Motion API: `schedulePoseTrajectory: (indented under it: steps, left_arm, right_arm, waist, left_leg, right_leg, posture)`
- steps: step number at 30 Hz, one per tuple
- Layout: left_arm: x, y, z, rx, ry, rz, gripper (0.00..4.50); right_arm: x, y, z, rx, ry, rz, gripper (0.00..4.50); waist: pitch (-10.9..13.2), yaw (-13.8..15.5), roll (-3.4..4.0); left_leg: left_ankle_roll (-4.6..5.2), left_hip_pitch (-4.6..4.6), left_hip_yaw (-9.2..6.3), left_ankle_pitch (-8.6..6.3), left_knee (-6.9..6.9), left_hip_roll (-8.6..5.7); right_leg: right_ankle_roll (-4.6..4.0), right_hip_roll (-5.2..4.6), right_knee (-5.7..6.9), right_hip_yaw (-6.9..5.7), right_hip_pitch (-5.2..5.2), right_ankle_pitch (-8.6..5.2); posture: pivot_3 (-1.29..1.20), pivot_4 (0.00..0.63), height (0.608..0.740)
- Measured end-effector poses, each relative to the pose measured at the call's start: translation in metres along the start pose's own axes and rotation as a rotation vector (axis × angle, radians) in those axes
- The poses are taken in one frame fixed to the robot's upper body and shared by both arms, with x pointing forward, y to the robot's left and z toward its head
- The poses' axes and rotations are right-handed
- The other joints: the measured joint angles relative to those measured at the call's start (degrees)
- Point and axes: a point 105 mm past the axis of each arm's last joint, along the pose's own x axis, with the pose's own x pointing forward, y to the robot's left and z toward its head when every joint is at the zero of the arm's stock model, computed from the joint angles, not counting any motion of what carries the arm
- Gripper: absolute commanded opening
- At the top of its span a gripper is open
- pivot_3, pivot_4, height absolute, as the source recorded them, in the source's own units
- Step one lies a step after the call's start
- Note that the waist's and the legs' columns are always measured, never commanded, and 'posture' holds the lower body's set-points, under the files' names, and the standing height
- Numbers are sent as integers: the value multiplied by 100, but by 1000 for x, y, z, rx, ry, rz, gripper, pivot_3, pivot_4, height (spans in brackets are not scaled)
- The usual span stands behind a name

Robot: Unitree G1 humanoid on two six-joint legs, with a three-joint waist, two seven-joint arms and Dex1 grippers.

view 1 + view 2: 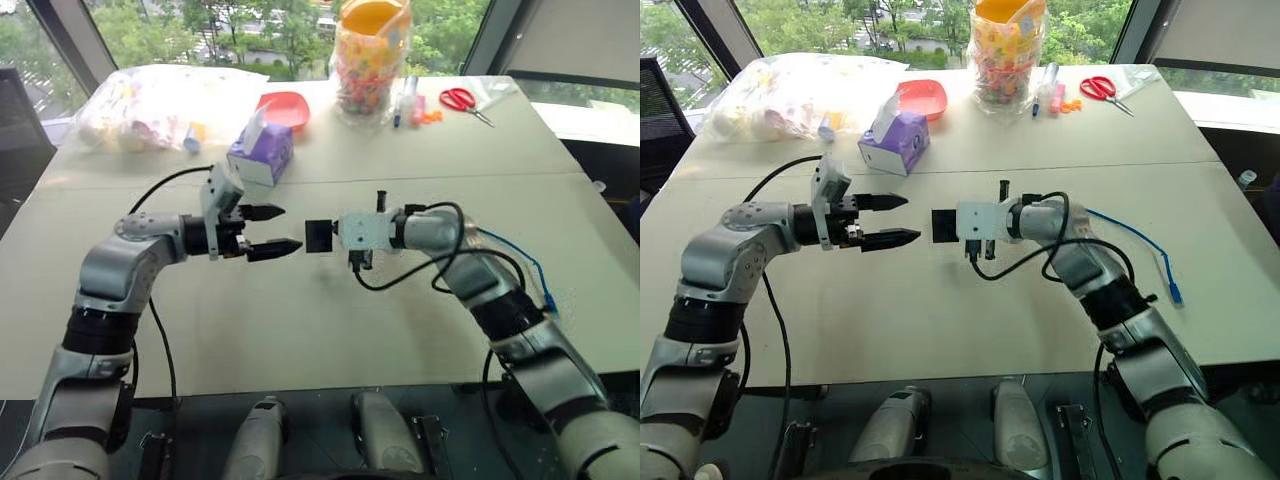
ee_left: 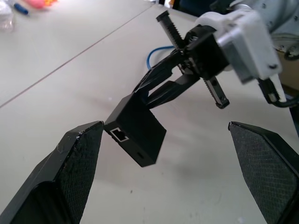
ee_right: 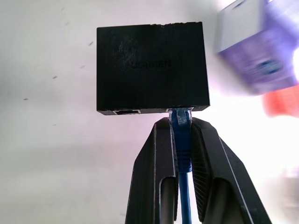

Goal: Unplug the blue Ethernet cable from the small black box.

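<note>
Now the right gripper (image 3: 180, 140) is clamped tight on the blue Ethernet cable (image 3: 183, 149) just behind its clear plug, which sits seated in the small black box (image 1: 318, 237); box and plug hang in the air above the table (image 1: 300, 340), between the two arms. The left gripper (image 1: 278, 229) faces it from the left, fingers spread wide and holding nothing, one finger just beside the box's corner. To do this well, I judge the left fingers should close squarely on the box's flat faces, clear of the ports, then pull straight apart along the plug's axis, without twisting.
</note>
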Motion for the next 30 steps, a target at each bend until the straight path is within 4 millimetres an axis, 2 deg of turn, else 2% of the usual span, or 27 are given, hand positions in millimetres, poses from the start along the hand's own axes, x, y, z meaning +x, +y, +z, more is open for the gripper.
schedulePoseTrajectory:
  steps: [2, 4, 11, 17, 20, 27, 30]
  left_arm:
    - [4, 0, 2, -18, 0, -21, 4500]
    - [4, 2, 2, -43, 2, -27, 4500]
    - [13, -6, 16, -91, -22, -122, 4500]
    - [19, -10, 18, -148, -38, -161, 4500]
    - [19, -10, 20, -138, -43, -161, 3654]
    - [21, -4, 17, -129, -49, -140, 504]
    - [23, -3, 15, -128, -53, -141, 468]
  right_arm:
    - [-19, -9, 7, -95, -16, -92, 33]
    - [-29, -13, 14, -144, -33, -136, 33]
    - [-33, -16, 30, -195, -79, -184, 33]
    - [-33, -16, 33, -208, -87, -188, 33]
    - [-33, -16, 35, -216, -95, -192, 0]
    - [-35, -17, 40, -229, -106, -188, 0]
    - [-35, -16, 39, -222, -96, -178, 0]
  waist:
    - [0, 46, 0]
    - [0, 52, -3]
    - [1, 45, -3]
    - [1, 54, -4]
    - [1, 54, -4]
    - [1, 55, -4]
    - [2, 56, -5]
  left_leg:
    - [0, 2, -3, 0, 1, 0]
    - [0, 2, -2, 0, 5, -1]
    - [1, 3, -2, 0, 5, 0]
    - [1, 2, -2, 0, 6, -1]
    - [1, 2, -2, 0, 5, -1]
    - [1, 3, -2, 0, 5, -1]
    - [1, 3, -2, 0, 6, -1]
  right_leg:
    - [0, 1, -1, -2, 8, -1]
    - [0, 1, -4, -1, 14, -1]
    - [0, 0, -5, -1, 15, -1]
    - [0, 0, -5, -1, 15, -1]
    - [-1, 0, -5, -1, 15, -1]
    - [-1, 0, -5, -1, 15, -1]
    - [-1, 0, -5, -1, 16, -1]
  posture:
    - [0, 150, 740]
    - [0, 150, 740]
    - [0, 150, 740]
    - [0, 150, 740]
    - [0, 150, 740]
    - [0, 150, 740]
    - [0, 150, 740]
